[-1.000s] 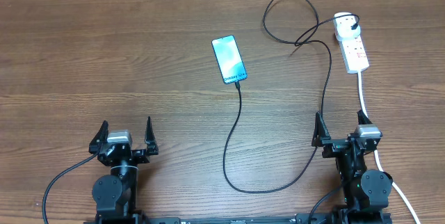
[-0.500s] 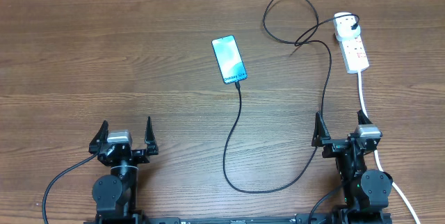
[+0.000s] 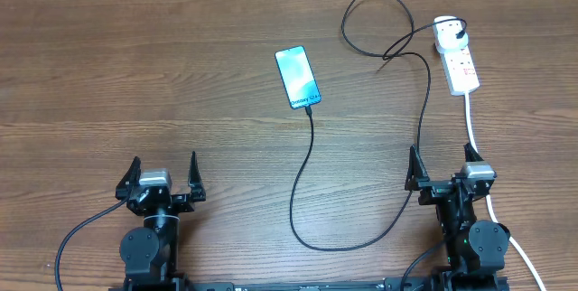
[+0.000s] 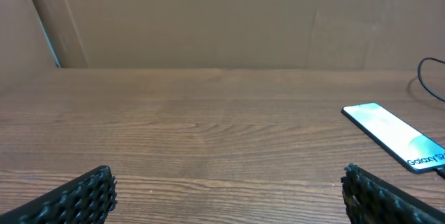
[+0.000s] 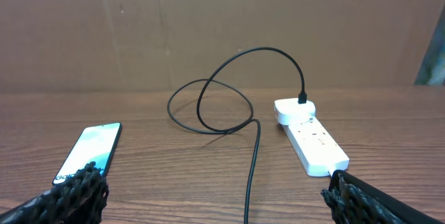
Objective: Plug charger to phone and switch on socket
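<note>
The phone point(image 3: 298, 77) lies face up in the middle of the table, its screen lit light blue; it also shows at the right of the left wrist view point(image 4: 393, 135) and at the left of the right wrist view point(image 5: 90, 151). The charger point(image 3: 307, 173) is a thin black cable. It runs from the phone's near end, loops toward the front, climbs right and curls to a black plug in the socket point(image 3: 456, 56). I cannot tell if its tip is seated in the phone. My left gripper point(image 3: 163, 169) and right gripper point(image 3: 442, 160) stand open near the front edge, holding nothing.
The socket's thick white lead point(image 3: 471, 124) runs down past my right arm. A brown cardboard wall point(image 4: 208, 15) closes the far side of the table. In the right wrist view the charger point(image 5: 254, 154) passes between my open fingers point(image 5: 69, 196) on the tabletop.
</note>
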`<action>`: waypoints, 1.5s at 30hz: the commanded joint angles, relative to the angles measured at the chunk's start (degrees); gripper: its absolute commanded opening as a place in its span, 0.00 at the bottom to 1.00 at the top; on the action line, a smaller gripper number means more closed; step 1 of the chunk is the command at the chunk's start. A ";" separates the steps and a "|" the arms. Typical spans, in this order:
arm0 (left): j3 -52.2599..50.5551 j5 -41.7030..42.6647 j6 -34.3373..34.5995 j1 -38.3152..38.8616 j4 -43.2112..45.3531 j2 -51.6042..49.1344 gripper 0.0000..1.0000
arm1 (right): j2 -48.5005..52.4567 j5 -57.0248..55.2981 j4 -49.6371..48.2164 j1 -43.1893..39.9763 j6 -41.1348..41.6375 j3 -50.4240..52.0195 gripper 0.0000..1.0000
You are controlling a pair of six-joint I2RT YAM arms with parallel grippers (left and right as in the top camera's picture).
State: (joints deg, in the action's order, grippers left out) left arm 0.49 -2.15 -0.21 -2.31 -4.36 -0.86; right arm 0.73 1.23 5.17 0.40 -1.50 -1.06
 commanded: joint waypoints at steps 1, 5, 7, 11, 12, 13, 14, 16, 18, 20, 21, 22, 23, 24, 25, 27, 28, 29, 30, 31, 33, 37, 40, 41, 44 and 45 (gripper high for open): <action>-0.24 0.68 -1.09 -0.31 0.04 0.66 1.00 | -0.46 -0.48 -0.35 -0.04 -0.09 0.61 1.00; -0.24 0.70 -1.09 -0.31 0.04 0.66 1.00 | -0.46 -0.74 -0.33 -0.04 -0.15 0.61 1.00; -0.24 0.68 -1.09 -0.31 0.04 0.66 1.00 | -0.46 -0.72 -0.31 -0.04 -0.24 0.61 1.00; -0.24 0.68 -1.09 -0.31 0.04 0.66 1.00 | -0.46 -0.70 -0.31 -0.04 -0.94 0.61 1.00; -0.24 0.68 -1.09 -0.31 0.04 0.66 1.00 | -0.46 -0.61 -0.31 -0.04 -1.68 0.61 1.00; -0.24 0.68 -1.09 -0.31 0.04 0.63 1.00 | -0.46 -0.52 -0.31 -0.04 -2.03 0.61 1.00; -0.24 0.68 -1.09 -0.31 0.04 0.63 0.99 | -0.46 -0.59 -0.28 -0.04 -2.03 0.61 1.00; -0.24 0.70 -1.09 -0.31 0.04 0.61 1.00 | -0.46 -0.63 -0.28 -0.04 -2.01 0.61 1.00; -0.24 0.68 -1.09 -0.31 0.04 0.61 1.00 | -0.46 -0.24 -0.33 -0.04 -1.66 0.61 1.00; -0.24 0.68 -1.09 -0.31 0.04 0.61 0.99 | -0.46 -0.28 -0.33 -0.04 -1.60 0.61 1.00; -0.24 0.68 -1.09 -0.31 0.04 0.61 1.00 | -0.46 -0.28 -0.33 -0.04 -1.60 0.61 1.00; -0.24 0.68 -1.09 -0.31 0.04 0.61 1.00 | -0.46 -0.28 -0.33 -0.04 -1.60 0.61 1.00; -0.24 0.70 -1.09 -0.31 0.04 0.61 1.00 | -0.46 -0.28 -0.33 -0.04 -1.60 0.61 1.00; -0.24 0.68 -1.09 -0.31 0.04 0.61 1.00 | -0.46 -0.28 -0.33 -0.04 -1.60 0.61 1.00; -0.24 0.68 -1.09 -0.31 0.04 0.61 1.00 | -0.46 -0.28 -0.33 -0.04 -1.60 0.61 1.00; -0.24 0.70 -1.09 -0.31 0.04 0.61 1.00 | -0.46 -0.28 -0.33 -0.04 -1.60 0.61 1.00; -0.24 0.68 -1.09 -0.31 0.04 0.61 1.00 | -0.46 -0.28 -0.33 -0.04 -1.60 0.61 1.00; -0.24 0.68 -1.09 -0.31 0.04 0.61 1.00 | -0.46 -0.28 -0.33 -0.04 -1.60 0.61 1.00; -0.24 0.68 -1.09 -0.31 0.04 0.61 0.99 | -0.46 -0.28 -0.33 -0.04 -1.60 0.61 1.00; -0.24 0.68 -1.09 -0.31 0.04 0.61 1.00 | -0.46 -0.28 -0.33 -0.04 -1.60 0.61 1.00; -0.24 0.68 -1.09 -0.31 0.04 0.61 0.99 | -0.46 -0.28 -0.33 -0.04 -1.60 0.61 1.00; -0.24 0.70 -1.09 -0.31 0.04 0.61 1.00 | -0.46 -0.28 -0.33 -0.04 -1.60 0.61 1.00; -0.24 0.70 -1.09 -0.31 0.04 0.61 1.00 | -0.46 -0.28 -0.33 -0.04 -1.60 0.61 1.00; -0.24 0.68 -1.09 -0.31 0.04 0.61 1.00 | -0.46 -0.28 -0.33 -0.04 -1.60 0.61 1.00; -0.24 0.68 -1.09 -0.31 0.04 0.61 1.00 | -0.46 -0.28 -0.33 -0.04 -1.60 0.61 1.00; -0.24 0.70 -1.09 -0.31 0.04 0.61 1.00 | -0.46 -0.28 -0.33 -0.04 -1.60 0.61 1.00</action>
State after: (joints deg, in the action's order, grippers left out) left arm 0.49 -2.17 -0.21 -2.31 -4.38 -0.86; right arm 0.73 1.10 5.17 0.40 -2.98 -1.06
